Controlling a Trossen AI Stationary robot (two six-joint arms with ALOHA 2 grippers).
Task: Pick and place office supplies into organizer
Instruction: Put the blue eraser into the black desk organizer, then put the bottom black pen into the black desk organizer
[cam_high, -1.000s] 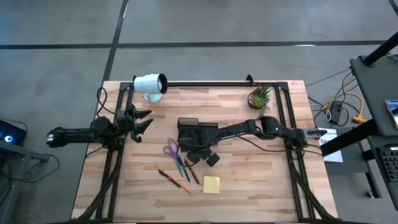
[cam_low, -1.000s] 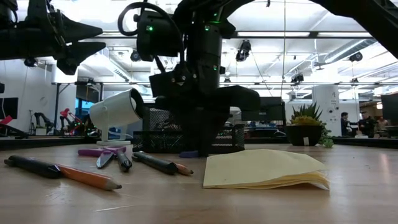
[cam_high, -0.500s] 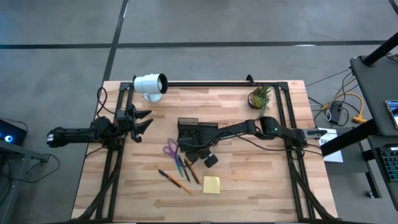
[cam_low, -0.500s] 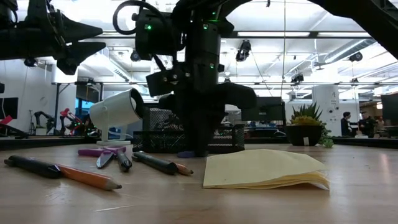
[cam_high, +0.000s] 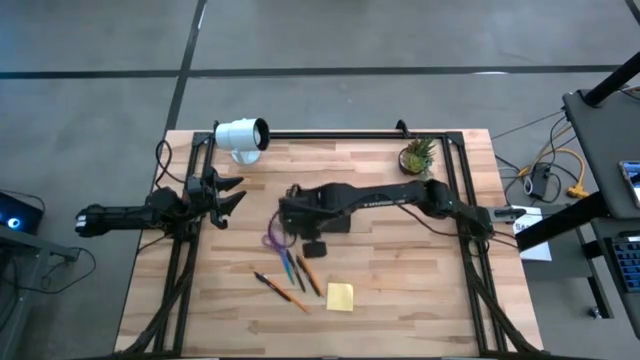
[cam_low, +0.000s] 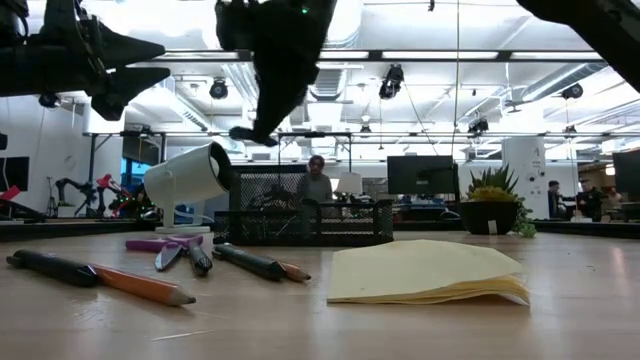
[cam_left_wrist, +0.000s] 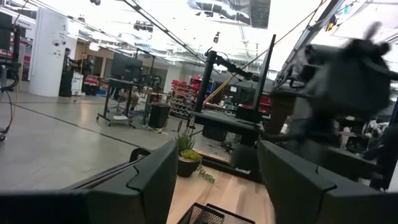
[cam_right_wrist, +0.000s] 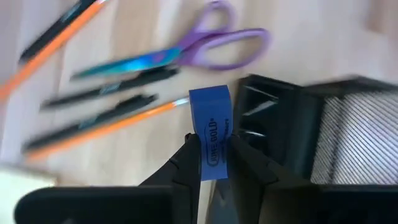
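The right gripper (cam_right_wrist: 210, 144), at the lower middle of its wrist view, pinched a small blue eraser (cam_right_wrist: 210, 129) upright, long axis running out from the fingertips, beside the black organizer (cam_right_wrist: 311, 127). It should centre over a compartment before releasing. The left gripper (cam_high: 232, 192) waited half open, empty, mid-left.

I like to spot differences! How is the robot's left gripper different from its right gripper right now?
The left gripper is open and holds nothing; the right gripper is shut on a small blue eraser.

The left gripper waits near the table's left edge; the right gripper reaches to the black organizer in the middle.

The left gripper has nothing below it; the right gripper hangs by the purple scissors.

Both are dark with two fingers.
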